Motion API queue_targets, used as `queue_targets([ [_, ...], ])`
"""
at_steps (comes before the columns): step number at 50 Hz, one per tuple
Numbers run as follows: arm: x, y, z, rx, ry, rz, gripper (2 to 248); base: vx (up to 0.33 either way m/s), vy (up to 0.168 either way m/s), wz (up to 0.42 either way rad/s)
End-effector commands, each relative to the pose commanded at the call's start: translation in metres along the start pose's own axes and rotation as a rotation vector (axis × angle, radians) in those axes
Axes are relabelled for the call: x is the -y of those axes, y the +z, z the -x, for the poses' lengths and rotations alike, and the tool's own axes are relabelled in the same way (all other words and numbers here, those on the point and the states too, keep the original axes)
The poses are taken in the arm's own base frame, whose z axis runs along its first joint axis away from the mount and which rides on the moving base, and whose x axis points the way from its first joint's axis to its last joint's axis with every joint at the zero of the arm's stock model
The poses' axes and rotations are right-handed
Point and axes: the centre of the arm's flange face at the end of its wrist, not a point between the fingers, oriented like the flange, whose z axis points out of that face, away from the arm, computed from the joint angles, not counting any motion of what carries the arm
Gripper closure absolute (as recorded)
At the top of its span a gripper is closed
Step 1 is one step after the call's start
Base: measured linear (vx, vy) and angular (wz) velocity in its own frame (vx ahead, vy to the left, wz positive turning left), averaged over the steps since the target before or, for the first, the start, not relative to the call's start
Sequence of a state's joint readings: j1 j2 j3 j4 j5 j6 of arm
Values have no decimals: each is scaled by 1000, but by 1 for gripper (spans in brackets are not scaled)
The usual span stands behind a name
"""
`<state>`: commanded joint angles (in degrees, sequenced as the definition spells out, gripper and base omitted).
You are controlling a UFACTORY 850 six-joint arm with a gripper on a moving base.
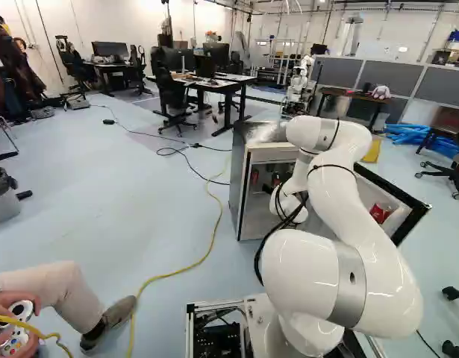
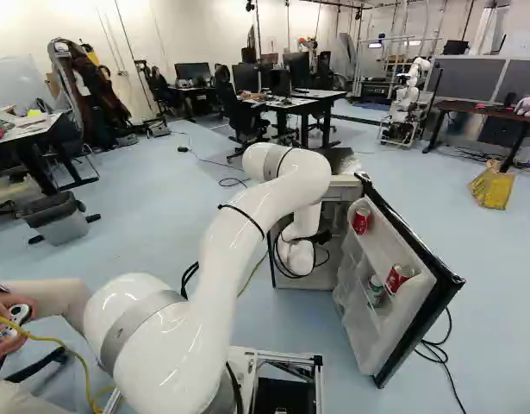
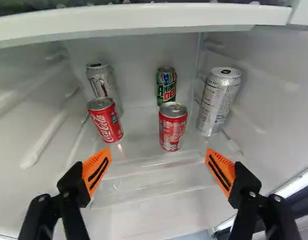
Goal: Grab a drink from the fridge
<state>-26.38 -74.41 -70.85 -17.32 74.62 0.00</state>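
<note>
The small refrigerator [image 1: 246,179] is partly masked by the glossy white arm [image 2: 260,211], which bends over and in front of it; in the left base view the arm also covers the middle of the open door [image 2: 394,250]. The door has a black edge and moulded white plastic racks that hold more cans [image 2: 361,221]. The wrist largely hides the gripper [image 2: 323,235] in the base views, where only a dark part is made out; the wrist view shows it released, its two black fingers spread wide, with ribbed orange pads [image 3: 97,170]. Ahead of it, inside the white, smooth-walled compartment, drink cans stand upright on a glossy see-through shelf [image 3: 148,182], below a pale crosswise edge [image 3: 143,17]. The biggest is a tall silvery-white can [image 3: 216,102] with dense small print, near a side wall. The shorter ones are metal cylinders with bare rims: a red can [image 3: 172,126] roughly ahead of the gap between the fingers, another red can [image 3: 104,119] with white script ahead of one finger, a silver can [image 3: 99,80] behind that one, its lower part covered, and a green-and-red can [image 3: 166,85] behind the first, its base hidden.
</note>
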Motion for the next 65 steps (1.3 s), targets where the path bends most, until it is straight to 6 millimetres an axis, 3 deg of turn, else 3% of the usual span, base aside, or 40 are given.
queue_targets([
  [65,-4,50,0,-81,-20,19,3,0,0,0],
])
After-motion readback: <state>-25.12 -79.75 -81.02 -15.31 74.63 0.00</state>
